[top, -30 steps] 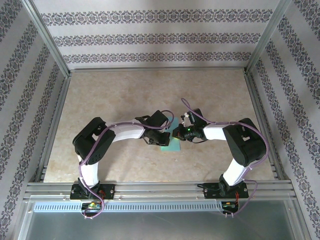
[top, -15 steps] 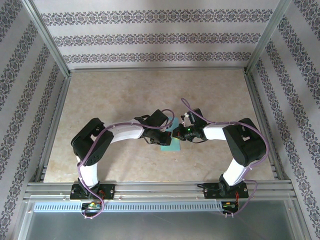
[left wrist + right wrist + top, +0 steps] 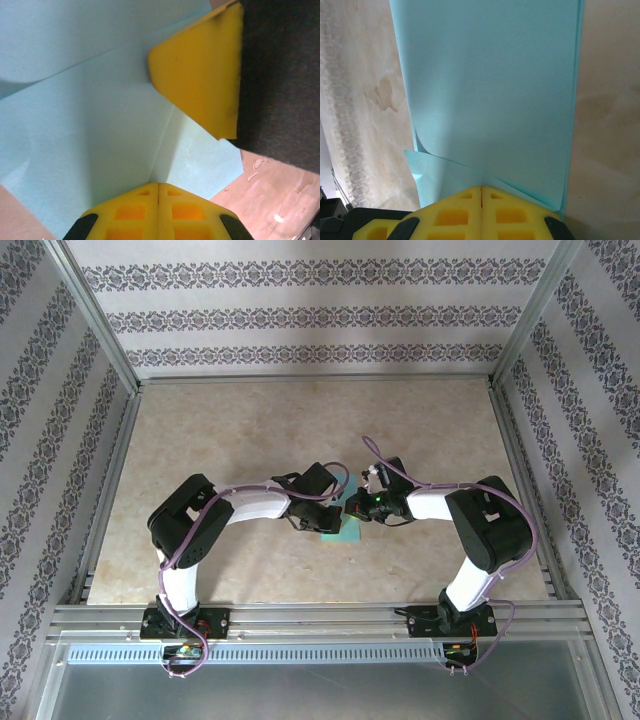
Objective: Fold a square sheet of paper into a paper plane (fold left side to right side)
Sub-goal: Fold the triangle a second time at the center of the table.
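Under both fingertips: square sheet of paper [image 3: 345, 531], apparently doubled over; side fold looks made, pointed folds not yet done.
Left gripper [image 3: 159, 186]: clenched, tips pressing the sheet.
Right gripper [image 3: 481, 189]: clenched, tips on the sheet's edge.
Crease [image 3: 161, 145]: just ahead of left fingertips.

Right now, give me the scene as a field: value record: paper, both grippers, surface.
paper: thin matte cyan paper sheet, partly folded, creases showing, lying between the two arms
left gripper: jaws shut, tips on the sheet at a crease
right gripper: jaws shut, tips at a folded edge of the sheet
pinch: cannot tell for either gripper
surface: beige marbled tabletop
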